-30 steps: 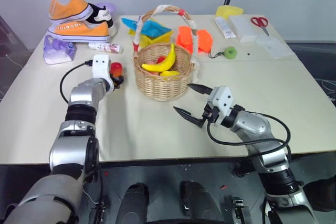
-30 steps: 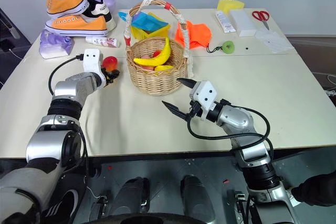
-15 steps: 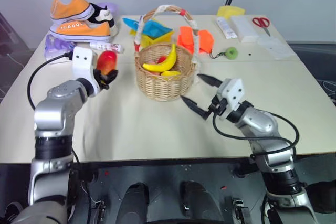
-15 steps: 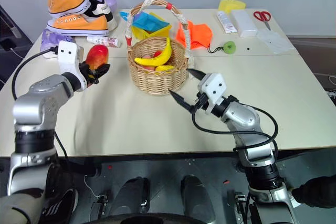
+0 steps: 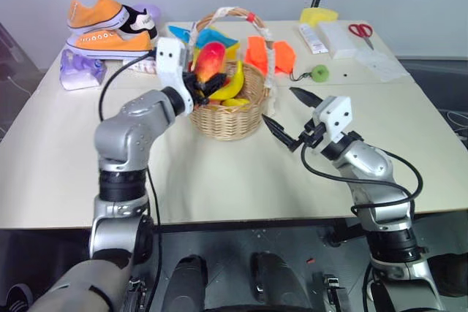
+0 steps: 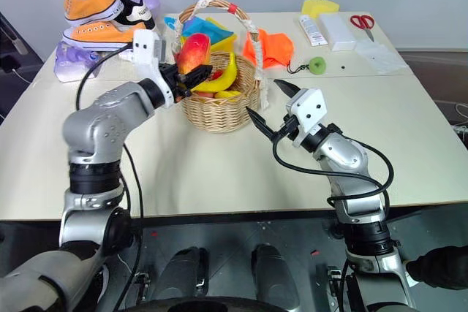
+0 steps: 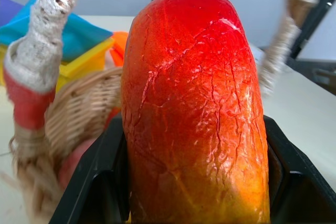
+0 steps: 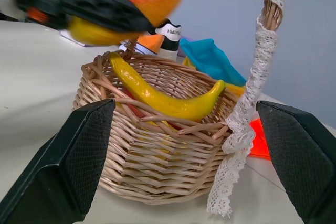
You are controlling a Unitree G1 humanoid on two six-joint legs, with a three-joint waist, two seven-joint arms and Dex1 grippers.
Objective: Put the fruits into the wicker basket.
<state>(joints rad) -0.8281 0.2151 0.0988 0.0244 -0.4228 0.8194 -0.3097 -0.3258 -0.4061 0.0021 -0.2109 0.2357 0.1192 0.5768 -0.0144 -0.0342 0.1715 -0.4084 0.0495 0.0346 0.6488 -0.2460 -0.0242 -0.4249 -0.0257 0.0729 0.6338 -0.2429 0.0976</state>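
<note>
Now left gripper clamps oval red-and-yellow mango over round tan wicker basket; right gripper spread wide, beside basket.

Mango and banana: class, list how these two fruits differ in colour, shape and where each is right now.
The mango is red and yellow; the banana is all yellow. The mango is oval; the banana is curved. The mango is clamped in the left gripper above the basket rim; the banana lies in the basket. Both are fruits.

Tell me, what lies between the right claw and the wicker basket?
Only bare table: the left eye view shows nothing between the open right claw and the wicker basket.
</note>
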